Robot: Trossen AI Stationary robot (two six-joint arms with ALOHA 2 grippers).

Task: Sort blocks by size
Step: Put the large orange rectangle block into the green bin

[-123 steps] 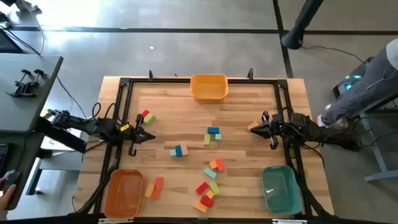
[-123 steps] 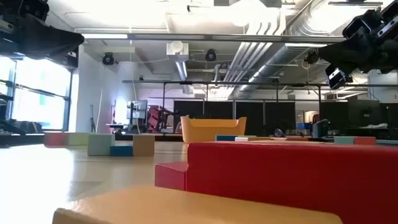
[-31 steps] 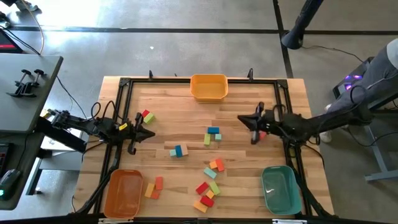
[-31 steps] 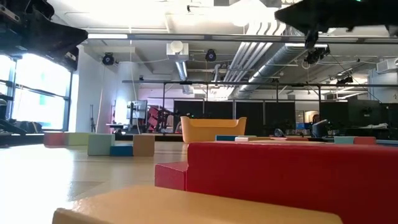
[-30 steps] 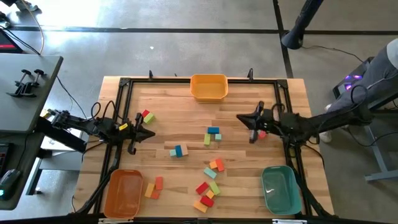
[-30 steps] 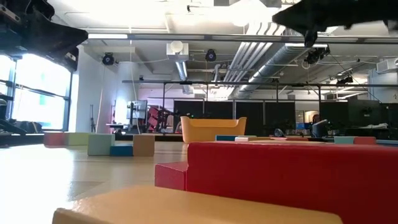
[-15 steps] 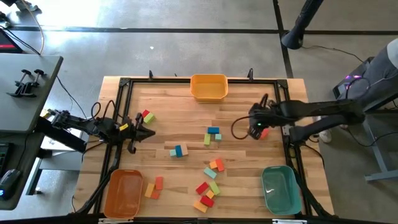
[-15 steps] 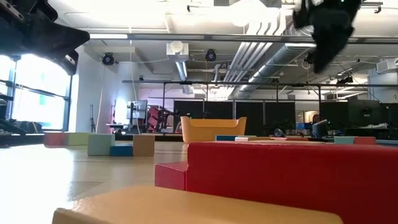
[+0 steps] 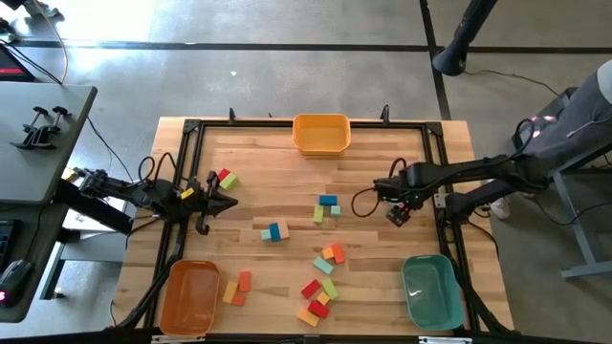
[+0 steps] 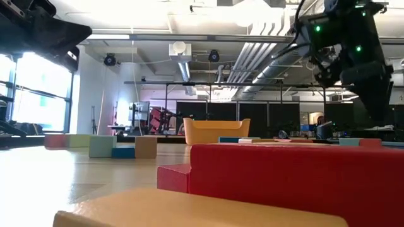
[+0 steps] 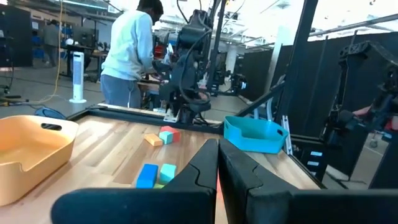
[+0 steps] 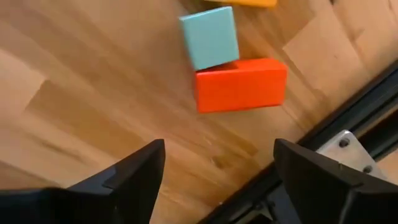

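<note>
In the right wrist view my right gripper (image 12: 217, 171) points down, open, above bare wood beside three touching blocks: a teal one (image 12: 209, 37), a red one (image 12: 241, 84) and an orange one (image 12: 242, 2). None is between its fingers. From above, this gripper (image 9: 396, 203) is near the table's right rail and covers those blocks. My left gripper (image 9: 226, 201) waits shut at the table's left, near a red and a green block (image 9: 226, 179). More blocks lie flat mid-table (image 9: 327, 207), (image 9: 274, 231), and toward the near edge (image 9: 330, 258), (image 9: 314, 298), (image 9: 237, 286).
A yellow bin (image 9: 320, 134) stands at the far edge, an orange bin (image 9: 189, 296) at the near left and a teal bin (image 9: 427, 290) at the near right. A black rail (image 9: 435, 162) frames the table. A person (image 11: 127, 53) stands beyond the table's right side.
My right gripper has turned from lying level and pointing toward the table's left to pointing straight down. It has drawn back toward the right rail and come down over the blocks there. No block has moved.
</note>
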